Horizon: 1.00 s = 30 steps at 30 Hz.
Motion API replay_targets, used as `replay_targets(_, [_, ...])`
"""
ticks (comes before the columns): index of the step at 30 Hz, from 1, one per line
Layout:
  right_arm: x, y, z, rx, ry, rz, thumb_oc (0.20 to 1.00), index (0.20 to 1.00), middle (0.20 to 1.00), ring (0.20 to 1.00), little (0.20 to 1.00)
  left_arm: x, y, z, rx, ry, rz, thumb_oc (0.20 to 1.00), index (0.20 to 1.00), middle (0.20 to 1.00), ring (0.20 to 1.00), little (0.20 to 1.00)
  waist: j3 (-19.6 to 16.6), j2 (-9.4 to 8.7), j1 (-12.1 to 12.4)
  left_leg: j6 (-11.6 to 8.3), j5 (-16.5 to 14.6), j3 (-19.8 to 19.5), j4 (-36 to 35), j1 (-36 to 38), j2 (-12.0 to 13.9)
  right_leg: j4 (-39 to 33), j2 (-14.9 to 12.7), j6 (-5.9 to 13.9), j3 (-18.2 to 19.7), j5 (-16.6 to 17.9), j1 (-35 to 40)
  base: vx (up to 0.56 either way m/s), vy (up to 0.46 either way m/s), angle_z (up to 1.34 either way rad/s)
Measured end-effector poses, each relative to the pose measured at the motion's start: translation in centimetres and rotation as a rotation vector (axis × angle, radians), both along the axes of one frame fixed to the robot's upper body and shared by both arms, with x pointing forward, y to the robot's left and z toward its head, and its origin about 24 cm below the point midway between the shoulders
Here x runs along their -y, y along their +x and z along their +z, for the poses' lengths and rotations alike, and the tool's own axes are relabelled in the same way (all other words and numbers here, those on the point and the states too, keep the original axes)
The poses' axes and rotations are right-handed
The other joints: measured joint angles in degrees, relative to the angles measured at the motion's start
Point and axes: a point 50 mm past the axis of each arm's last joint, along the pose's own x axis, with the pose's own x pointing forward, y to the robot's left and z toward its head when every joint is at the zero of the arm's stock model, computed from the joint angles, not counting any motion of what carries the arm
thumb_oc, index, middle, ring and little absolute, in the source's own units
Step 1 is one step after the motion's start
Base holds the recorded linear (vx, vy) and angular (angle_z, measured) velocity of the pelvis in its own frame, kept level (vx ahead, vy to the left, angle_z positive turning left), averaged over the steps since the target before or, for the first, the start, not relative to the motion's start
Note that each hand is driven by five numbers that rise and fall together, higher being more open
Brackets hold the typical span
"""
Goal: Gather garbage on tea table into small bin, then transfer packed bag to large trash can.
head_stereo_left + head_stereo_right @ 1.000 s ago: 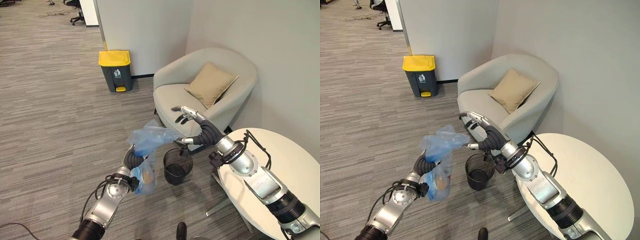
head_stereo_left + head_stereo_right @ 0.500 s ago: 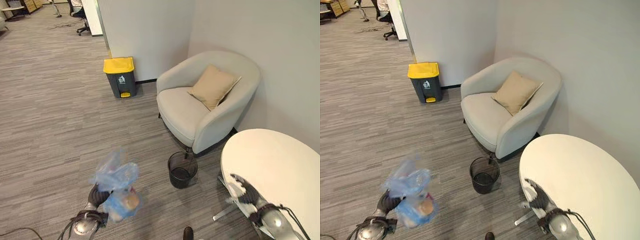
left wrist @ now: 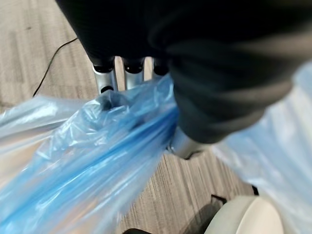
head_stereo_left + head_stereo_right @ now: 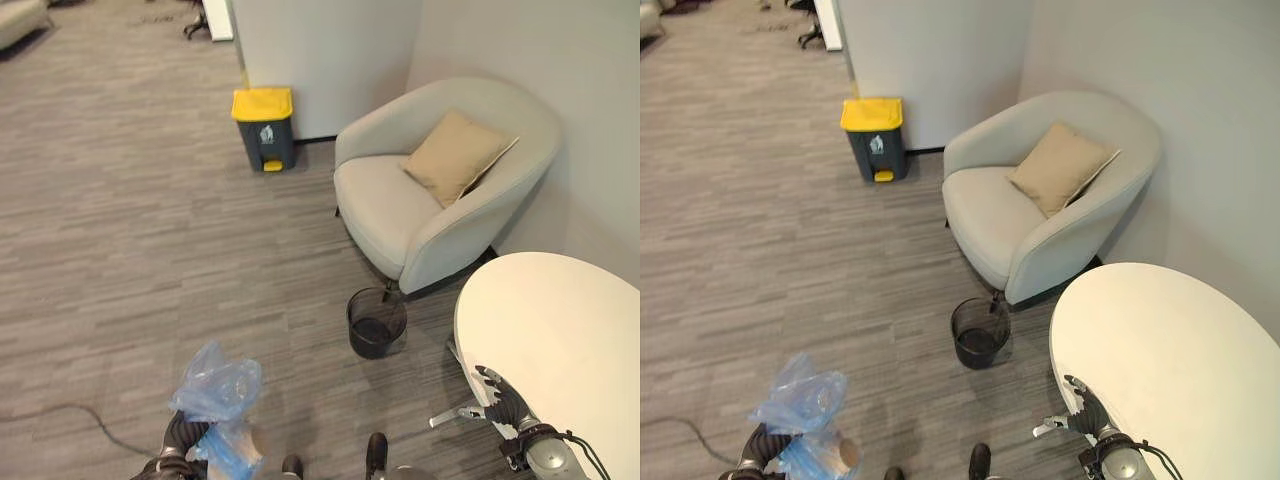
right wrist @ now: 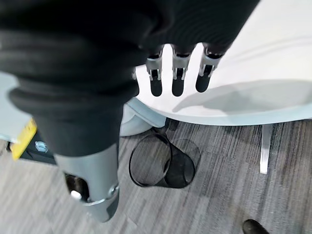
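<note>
My left hand (image 4: 178,443) sits low at the lower left, its fingers (image 3: 105,80) curled round the gathered neck of a blue plastic bag (image 4: 216,384) with rubbish inside; the bag (image 3: 97,156) hangs over the carpet. The small black mesh bin (image 4: 376,322) stands on the floor between the armchair and the round white tea table (image 4: 560,340). Far off by the wall stands the large grey trash can (image 4: 262,125) with its yellow lid shut. Beside the table's near edge my right hand (image 4: 500,400) holds nothing, its fingers (image 5: 178,78) straight.
A beige armchair (image 4: 400,215) with a tan cushion (image 4: 460,155) stands against the wall right of the trash can. Grey carpet (image 4: 130,260) stretches from my left hand to the trash can. The wall corner (image 4: 330,50) rises behind the can.
The camera has shifted. My right hand has drawn back from above the small bin down to the table's edge. My left hand has dropped lower and leftward with the bag.
</note>
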Motion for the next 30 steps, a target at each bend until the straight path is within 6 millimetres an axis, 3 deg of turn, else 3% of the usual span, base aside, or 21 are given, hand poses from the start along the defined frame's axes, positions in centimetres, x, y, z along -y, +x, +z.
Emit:
replay_targets(1, [0.1, 0.4, 0.1, 0.013, -0.001, -0.008, 1.0, 1.0, 1.0, 1.0, 1.0, 0.2, 0.7, 0.2, 0.016, -0.002, -0.011, 0.2, 0.2, 0.2, 0.2, 0.2, 1.1, 0.02, -0.1, -0.09, -0.2, -0.7, 0.9, -1.1, 0.1, 0.0, -0.2, -0.02, -1.3, 0.0, 0.0, 0.01, 0.035, 0.94])
replay_targets(2, [0.2, 0.8, 0.3, 0.025, 0.0, -0.024, 1.0, 1.0, 1.0, 1.0, 1.0, 0.9, 2.5, 0.8, 0.058, -0.007, -0.046, 0.2, 0.2, 0.2, 0.2, 0.2, 2.6, -0.12, -0.2, 0.13, -1.0, 3.9, 2.5, -3.5, 1.9, 0.1, -0.8, -0.51, -4.2, -0.3, -0.5, 0.08, 0.081, 0.92])
replay_targets(3, [-0.1, 1.2, 0.4, 0.035, -0.001, -0.018, 1.0, 1.0, 1.0, 1.0, 1.0, 1.2, 3.3, 1.1, 0.079, -0.009, -0.057, 0.2, 0.2, 0.2, 0.2, 0.2, 3.0, -0.73, -0.1, 0.02, -1.1, 8.8, 3.9, -4.0, 3.3, 0.5, -1.4, -0.91, -4.5, -0.6, -1.5, 0.15, 0.132, 0.7])
replay_targets(4, [-0.2, 1.8, 0.7, 0.055, 0.002, -0.019, 1.0, 1.0, 1.0, 1.0, 1.0, 1.1, 3.2, 1.0, 0.072, -0.009, -0.056, 0.2, 0.2, 0.2, 0.2, 0.2, 3.1, -0.85, -0.1, 0.01, -1.3, 11.3, 4.3, -4.2, 3.8, 1.0, -1.8, -0.83, -4.6, -0.6, -1.1, 0.14, 0.236, 0.21])
replay_targets(6, [-0.7, 1.8, 0.4, 0.058, 0.015, -0.028, 1.0, 1.0, 1.0, 1.0, 1.0, 1.1, 3.2, 0.9, 0.068, -0.007, -0.056, 0.2, 0.2, 0.2, 0.2, 0.2, 3.0, -1.47, -0.5, 0.12, -1.7, 12.9, 5.3, -3.5, 3.5, 1.2, -3.5, 0.32, -6.5, -1.2, 0.2, 0.12, 0.25, 0.33])
replay_targets(8, [-1.4, 1.3, -0.6, 0.024, 0.047, -0.049, 1.0, 1.0, 1.0, 1.0, 1.0, 0.8, 3.2, 0.9, 0.062, 0.0, -0.055, 0.2, 0.2, 0.2, 0.2, 0.2, 2.4, -2.7, -0.5, 0.46, -1.8, 12.2, 3.6, -2.5, 1.5, 3.1, -5.2, 1.73, -6.6, -1.8, 0.0, 0.08, 0.234, 0.25])
replay_targets(12, [-2.9, 1.7, -0.9, 0.038, 0.092, -0.058, 1.0, 1.0, 1.0, 1.0, 1.0, -0.2, 3.4, 1.3, 0.06, 0.036, -0.059, 0.2, 0.2, 0.2, 0.2, 0.2, 1.6, -3.96, -0.3, 3.83, -3.7, 13.0, 3.1, -1.4, -2.5, 9.2, -9.6, 4.26, -4.7, -1.5, -2.4, 0.06, 0.236, -0.04])
replay_targets(13, [-3.0, 1.9, -0.8, 0.044, 0.093, -0.055, 1.0, 1.0, 1.0, 1.0, 1.0, -0.5, 3.6, 1.5, 0.064, 0.047, -0.06, 0.2, 0.2, 0.2, 0.2, 0.2, 1.6, -3.96, -0.2, 4.58, -2.9, 13.6, 3.5, -1.4, -3.0, 11.5, -10.6, 4.25, -3.9, -1.5, -3.8, 0.03, 0.149, -0.07])
replay_targets(14, [-3.1, 2.2, -0.6, 0.054, 0.093, -0.051, 1.0, 1.0, 1.0, 1.0, 1.0, -0.9, 4.0, 2.0, 0.077, 0.064, -0.064, 0.2, 0.2, 0.2, 0.2, 0.2, 1.7, -3.94, -0.3, 5.23, -3.7, 13.7, 4.1, -1.8, -3.7, 14.5, -11.6, 4.32, -3.4, -1.4, -5.5, 0.11, 0.13, -0.06])
replay_targets(15, [-3.4, 2.7, -0.4, 0.067, 0.094, -0.038, 1.0, 1.0, 1.0, 1.0, 1.0, -1.4, 4.4, 2.2, 0.08, 0.08, -0.053, 0.2, 0.2, 0.2, 0.2, 0.2, 1.9, -3.54, -0.4, 5.99, -4.4, 13.5, 4.5, -1.6, -3.9, 22.7, -13.0, 5.17, -0.5, -2.5, -9.2, 0.15, 0.093, 0.15])
replay_targets(16, [-4.1, 2.2, -0.7, 0.053, 0.103, -0.014, 1.0, 1.0, 1.0, 1.0, 1.0, -1.6, 4.9, 2.7, 0.103, 0.096, -0.051, 0.2, 0.2, 0.2, 0.2, 0.2, 1.8, -3.45, -0.5, 6.86, -5.0, 12.4, 3.5, -0.6, -4.5, 27.4, -11.6, 7.08, 2.3, -7.5, -11.7, 0.26, 0.111, 0.28])
replay_targets(17, [-4.1, 2.3, -0.6, 0.057, 0.107, -0.013, 1.0, 1.0, 1.0, 1.0, 1.0, -1.7, 5.1, 2.9, 0.111, 0.104, -0.054, 0.2, 0.2, 0.2, 0.2, 0.2, 1.8, -4.21, -0.6, 8.6, -6.0, 10.6, 2.7, -0.5, -5.7, 28.4, -7.8, 6.97, 6.6, -10.5, -14.8, 0.38, 0.097, 0.34])
replay_targets(18, [-4.0, 2.4, -0.5, 0.063, 0.109, -0.017, 1.0, 1.0, 1.0, 1.0, 1.0, -1.6, 4.9, 2.7, 0.1, 0.102, -0.059, 0.2, 0.2, 0.2, 0.2, 0.2, 1.9, -4.27, -0.9, 9.0, -6.3, 10.5, 2.6, -0.6, -6.1, 28.3, -5.9, 6.25, 8.4, -11.3, -16.8, 0.27, 0.042, 0.34])
replay_targets(19, [-3.8, 2.4, -0.4, 0.067, 0.108, -0.022, 1.0, 1.0, 1.0, 1.0, 1.0, -1.1, 4.9, 2.3, 0.089, 0.087, -0.062, 0.2, 0.2, 0.2, 0.2, 0.2, 2.4, -3.58, -1.5, 9.25, -6.7, 9.3, 2.8, -0.6, -6.6, 25.9, -4.6, 6.2, 6.9, -11.2, -18.8, 0.35, 0.012, 0.51])
replay_targets(21, [-3.7, 2.3, -0.4, 0.06, 0.102, -0.021, 1.0, 1.0, 1.0, 1.0, 1.0, -0.4, 4.7, 1.7, 0.077, 0.06, -0.06, 0.2, 0.2, 0.2, 0.2, 0.2, 3.4, -2.9, -2.5, 7.73, -7.8, 7.8, 2.6, 1.0, -9.1, 19.6, -4.8, 4.82, 4.9, -9.3, -22.5, 0.44, -0.054, 0.66])
replay_targets(24, [-3.7, 2.4, -0.3, 0.069, 0.102, -0.021, 1.0, 1.0, 1.0, 1.0, 1.0, 0.0, 4.4, 1.2, 0.062, 0.042, -0.054, 0.2, 0.2, 0.2, 0.2, 0.2, 4.2, -1.92, -2.5, 7.1, -9.9, 6.3, 3.6, 3.3, -10.3, 14.0, -4.8, 4.65, 2.0, -6.6, -22.9, 0.35, -0.106, 0.37])
replay_targets(26, [-3.6, 2.2, -0.4, 0.062, 0.102, -0.025, 1.0, 1.0, 1.0, 1.0, 1.0, 0.4, 4.4, 1.1, 0.058, 0.039, -0.069, 0.2, 0.2, 0.2, 0.2, 0.2, 4.6, -0.55, -3.7, 6.36, -10.8, 2.9, 2.5, 5.8, -10.5, 13.3, -4.5, 3.09, 0.5, -5.1, -21.8, 0.39, -0.186, 0.69])
replay_targets(27, [-3.5, 1.9, -0.6, 0.054, 0.102, -0.028, 1.0, 1.0, 1.0, 1.0, 1.0, 0.5, 4.4, 1.1, 0.057, 0.037, -0.077, 0.2, 0.2, 0.2, 0.2, 0.2, 4.5, -0.34, -3.7, 5.63, -11.2, 1.6, 1.5, 7.5, -10.4, 13.4, -4.3, 2.11, 0.8, -4.4, -20.4, 0.48, -0.288, 1.17])
replay_targets(28, [-3.3, 1.3, -0.9, 0.033, 0.097, -0.034, 1.0, 1.0, 1.0, 1.0, 1.0, 0.8, 3.9, 0.8, 0.044, 0.024, -0.086, 0.2, 0.2, 0.2, 0.2, 0.2, 3.9, 0.2, -4.4, 3.4, -12.6, -1.3, 1.6, 10.6, -9.2, 12.9, -2.9, -1.19, 1.4, -1.4, -16.3, 0.41, -0.288, 1.03])
replay_targets(29, [-3.1, 1.2, -1.0, 0.029, 0.091, -0.036, 1.0, 1.0, 1.0, 1.0, 1.0, 1.0, 3.7, 0.7, 0.043, 0.016, -0.085, 0.2, 0.2, 0.2, 0.2, 0.2, 3.3, 0.79, -4.4, 3.03, -12.8, -1.6, 3.2, 10.9, -7.8, 14.0, -2.0, -3.63, 0.7, -0.9, -15.2, 0.38, -0.301, 0.84])
replay_targets(30, [-3.1, 1.8, -0.7, 0.044, 0.088, -0.031, 1.0, 1.0, 1.0, 1.0, 1.0, 1.0, 3.1, 0.4, 0.028, 0.011, -0.082, 0.2, 0.2, 0.2, 0.2, 0.2, 3.0, 1.29, -4.3, 2.17, -12.8, -1.4, 6.5, 10.3, -6.6, 14.6, -1.0, -4.81, 0.5, -1.9, -14.0, 0.24, -0.222, 0.11])
